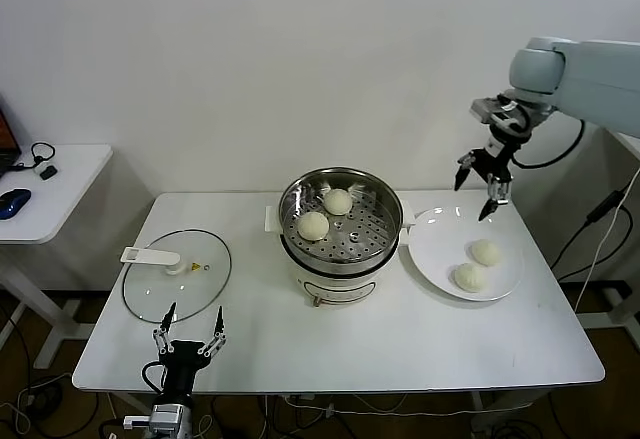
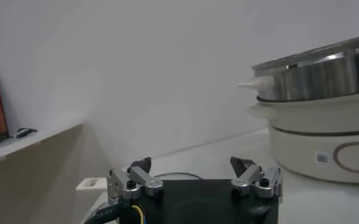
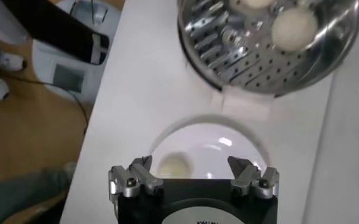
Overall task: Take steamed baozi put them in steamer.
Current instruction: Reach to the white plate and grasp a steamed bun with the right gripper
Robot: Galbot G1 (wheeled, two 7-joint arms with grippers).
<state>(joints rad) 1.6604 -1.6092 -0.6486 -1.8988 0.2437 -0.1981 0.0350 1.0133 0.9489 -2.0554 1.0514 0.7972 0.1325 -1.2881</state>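
Note:
Two cream-white baozi (image 1: pixel 313 225) (image 1: pixel 338 201) lie in the shiny steamer (image 1: pixel 385 234) at the table's middle. Two more baozi (image 1: pixel 485 252) (image 1: pixel 470 277) rest on the white plate (image 1: pixel 432 247) to its right. My right gripper (image 1: pixel 480 191) hangs open and empty in the air above the plate's far edge. In the right wrist view the steamer (image 3: pixel 252 76) holds a baozi (image 3: pixel 294 29), and one baozi (image 3: pixel 174 165) shows on the plate (image 3: pixel 228 143) between the open fingers (image 3: pixel 144 165). My left gripper (image 1: pixel 188 327) is parked open at the table's front left edge.
A round glass lid (image 1: pixel 150 289) with a white handle (image 1: pixel 152 256) lies at the table's left. The steamer's white cooker base (image 2: pixel 325 149) fills the right of the left wrist view. A side table (image 1: pixel 50 194) with a mouse stands further left.

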